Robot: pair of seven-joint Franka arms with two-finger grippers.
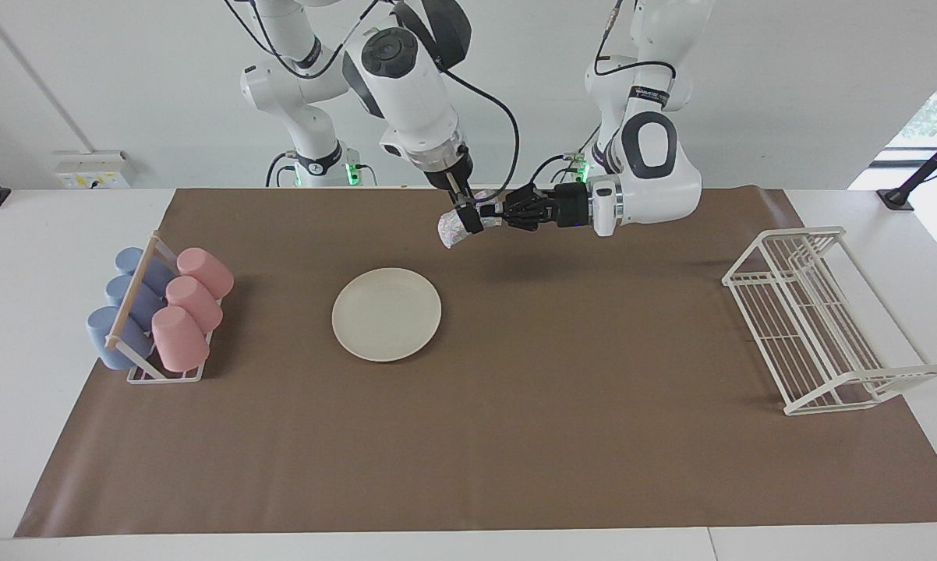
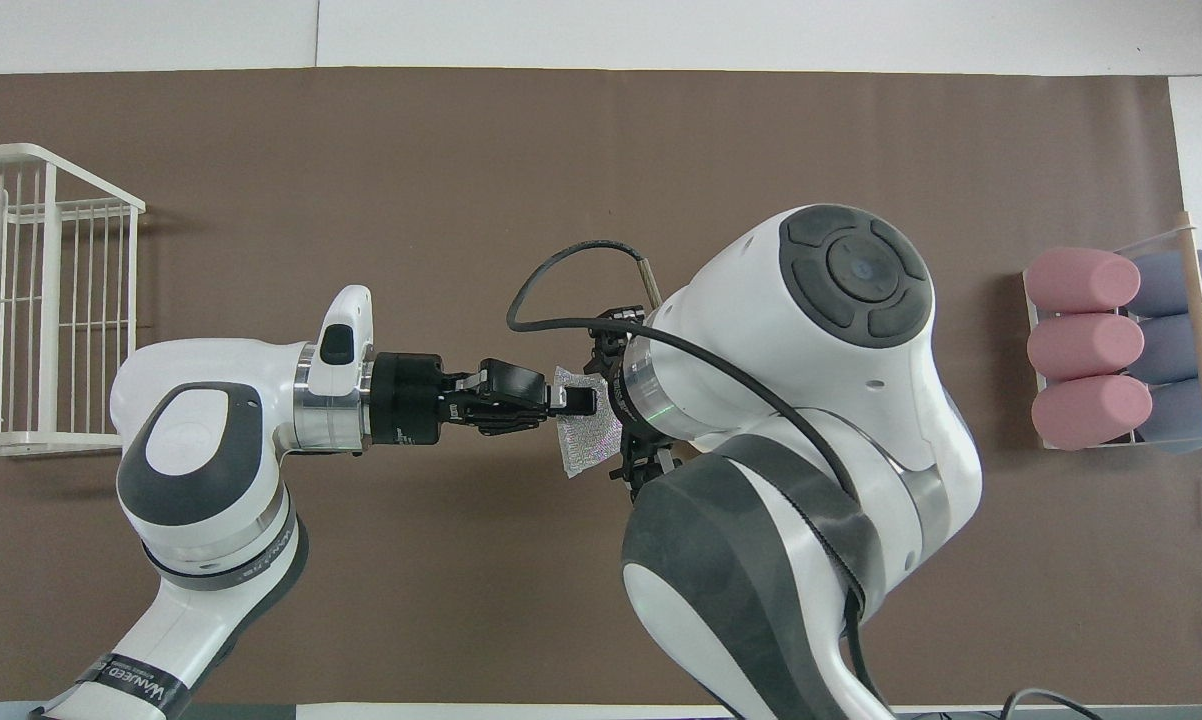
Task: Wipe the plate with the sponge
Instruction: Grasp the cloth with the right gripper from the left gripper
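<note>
Silvery, crinkled and foil-like, the small irregular sponge (image 1: 454, 231) is held in the air between the two grippers, over the brown paper mat (image 1: 515, 436) and apart from the round, flat cream-white plate (image 1: 387, 314), which lies bare on the mat toward the right arm's end of the table, beside the rack of pink cups (image 1: 192, 304) and blue cups (image 1: 125, 300). The left gripper (image 1: 490, 215), reached in sideways at the end of a level forearm, is closed with its fingertips pinched on one edge of the sponge. The right gripper (image 1: 468, 214), pointed downward, stands with its fingers apart at the sponge; whether they touch it cannot be told. The step in hand is judged to be a handover of the sponge from the left arm to the right, with wiping not yet begun. The next move would seem to call for the right gripper to be closed firmly on the wad, the left grip to be released, and the sponge then to be carried over the plate and lowered onto it. A white wire rack (image 1: 811, 319) stands empty toward the left arm's end. On a dark band near the left arm's base, in the overhead view, white lettering is seen that appears to read "WANEED"; no other writing can be read.
</note>
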